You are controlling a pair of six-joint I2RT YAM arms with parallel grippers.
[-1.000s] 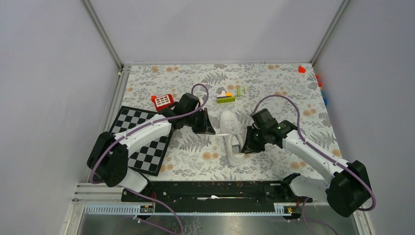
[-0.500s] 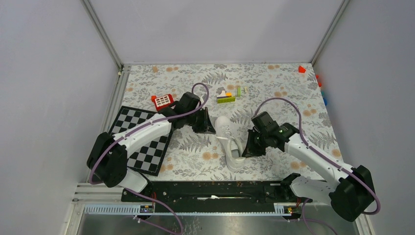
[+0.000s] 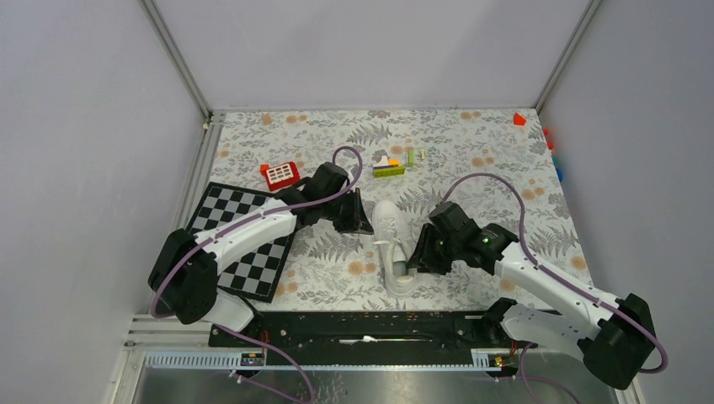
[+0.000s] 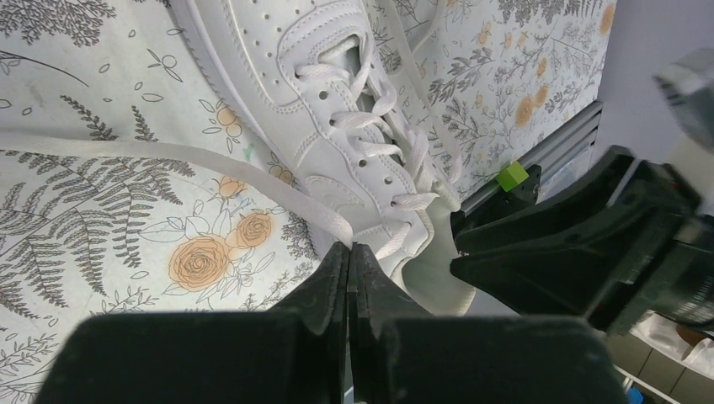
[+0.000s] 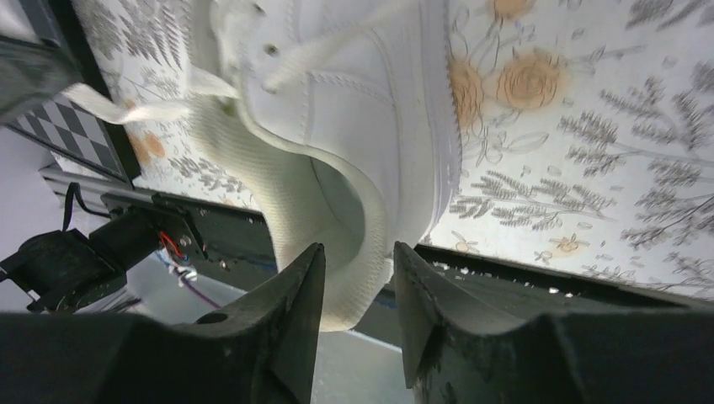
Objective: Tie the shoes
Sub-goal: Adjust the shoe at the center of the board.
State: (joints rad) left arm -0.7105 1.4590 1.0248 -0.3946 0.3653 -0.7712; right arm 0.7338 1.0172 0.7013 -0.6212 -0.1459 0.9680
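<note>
Left gripper (image 4: 348, 249), low, tight on lace (image 4: 168, 152); right gripper (image 5: 354, 257), low, opening around sneaker (image 5: 362, 109) heel.

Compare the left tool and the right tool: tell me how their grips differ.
The left tool is pinched fully shut on a thin flat lace. The right tool has its fingers apart, with the thick heel rim of the sneaker loose between them. The left tool sits beside the laced middle, the right tool at the heel end. Both are black, and both are at the same white sneaker.
</note>
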